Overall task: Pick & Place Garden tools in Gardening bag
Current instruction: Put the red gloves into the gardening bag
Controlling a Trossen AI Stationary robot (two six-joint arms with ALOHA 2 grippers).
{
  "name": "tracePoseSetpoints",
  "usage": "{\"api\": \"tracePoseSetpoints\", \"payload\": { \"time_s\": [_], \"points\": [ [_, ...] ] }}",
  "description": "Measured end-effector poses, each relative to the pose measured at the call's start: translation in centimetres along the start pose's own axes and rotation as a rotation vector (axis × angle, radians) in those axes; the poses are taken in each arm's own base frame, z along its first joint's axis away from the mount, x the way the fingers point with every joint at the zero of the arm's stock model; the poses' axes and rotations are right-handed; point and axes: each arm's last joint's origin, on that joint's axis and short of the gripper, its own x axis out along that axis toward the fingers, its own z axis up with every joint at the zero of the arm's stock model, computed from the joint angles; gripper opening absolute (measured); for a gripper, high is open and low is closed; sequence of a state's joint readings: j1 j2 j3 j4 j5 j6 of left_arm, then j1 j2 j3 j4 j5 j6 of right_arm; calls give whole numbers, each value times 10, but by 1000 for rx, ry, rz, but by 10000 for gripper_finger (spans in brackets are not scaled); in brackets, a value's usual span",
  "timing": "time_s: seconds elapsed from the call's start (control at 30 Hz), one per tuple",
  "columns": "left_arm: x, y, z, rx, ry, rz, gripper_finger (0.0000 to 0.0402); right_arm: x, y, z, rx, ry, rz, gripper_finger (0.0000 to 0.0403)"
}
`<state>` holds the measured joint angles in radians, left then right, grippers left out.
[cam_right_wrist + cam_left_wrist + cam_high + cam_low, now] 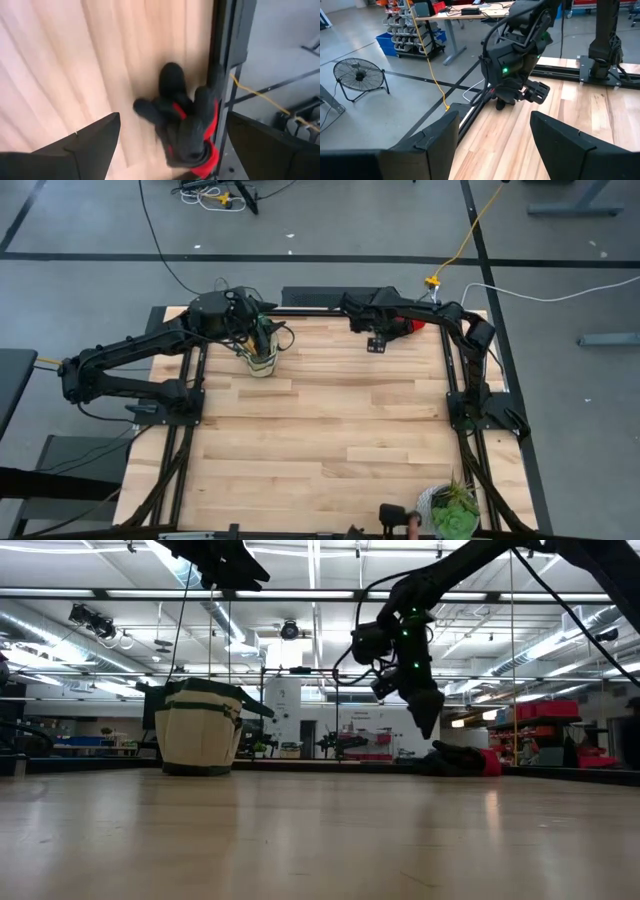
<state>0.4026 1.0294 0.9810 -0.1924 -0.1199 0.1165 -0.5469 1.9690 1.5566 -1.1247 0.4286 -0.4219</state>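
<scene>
The red-and-black gloves [185,125] lie flat on the wood at the table's far right, against the black frame rail [222,75]. In the high view only their red part [413,324] shows beside my right arm. My right gripper [172,120] hangs open above them, slanting steeply down, one finger on either side and touching nothing; it also shows in the low view [428,720] and the high view [377,344]. The beige gardening bag [262,363] stands upright on its base at the far left [200,727]. My left gripper [495,117] is open and holds nothing, held high over the bag [260,332].
A potted plant [455,510] stands at the near right corner, with a small dark item [396,515] beside it. Black frame rails [452,380] run along the table's sides. Bare wood [320,430] fills the middle between the bag and the gloves.
</scene>
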Motion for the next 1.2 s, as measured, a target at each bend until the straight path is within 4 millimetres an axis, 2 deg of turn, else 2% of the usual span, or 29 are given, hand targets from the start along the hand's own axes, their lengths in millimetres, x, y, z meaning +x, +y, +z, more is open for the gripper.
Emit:
{"api": "tracePoseSetpoints", "payload": {
  "time_s": [0.17,0.47,0.7,1.03,1.2],
  "points": [
    [0,0,0,0,0,0,252,4,-3,2,8,-10,-4,366],
    [0,0,0,0,0,0,252,41,1,10,-17,119,0,366],
    [0,0,0,0,2,0,252,64,8,8,-21,237,62,366],
    [0,0,0,0,3,-1,252,67,9,8,-29,252,53,366],
    [0,0,0,0,4,-1,252,68,6,9,-20,235,46,349]
  ]
}}
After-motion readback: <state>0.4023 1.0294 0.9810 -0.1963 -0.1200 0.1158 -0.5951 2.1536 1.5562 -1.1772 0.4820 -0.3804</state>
